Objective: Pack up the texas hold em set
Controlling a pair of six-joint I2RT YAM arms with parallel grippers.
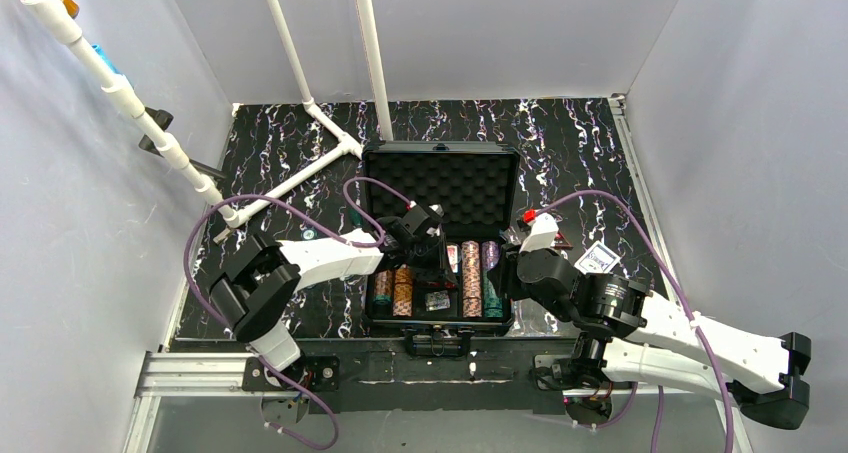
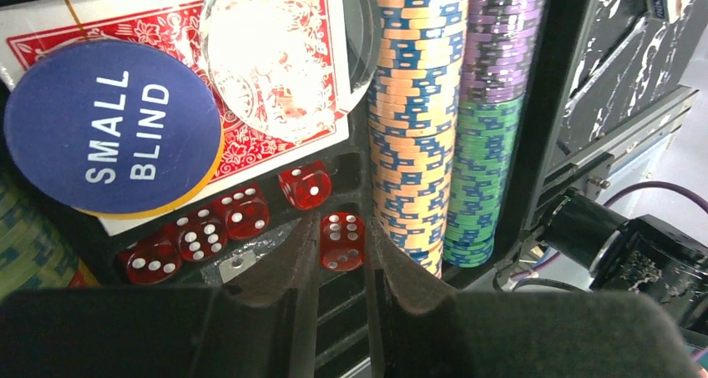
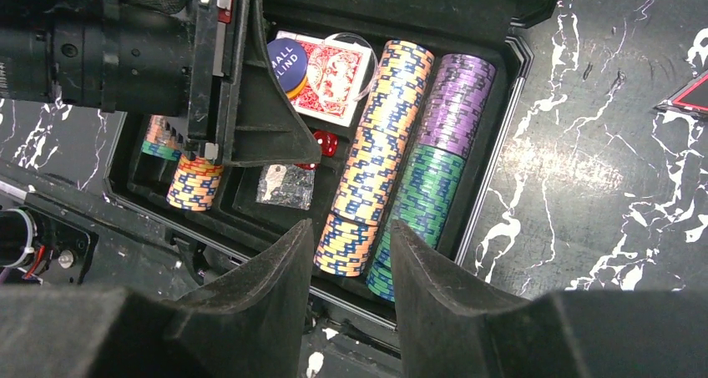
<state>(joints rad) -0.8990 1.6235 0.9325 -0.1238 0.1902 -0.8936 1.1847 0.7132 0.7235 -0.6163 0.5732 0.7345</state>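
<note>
Only the left wrist view shows the left gripper (image 2: 341, 232) clenched on a die (image 2: 341, 244); the right gripper (image 3: 351, 232) gapes above chips (image 3: 376, 161).

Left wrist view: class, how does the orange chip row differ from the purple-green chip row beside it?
The orange chip row keeps one colouring throughout; the purple-green chip row switches from purple to green midway. The orange chip row borders the red dice; the purple-green chip row lies against the case wall. Both hold striped chips on edge.
</note>
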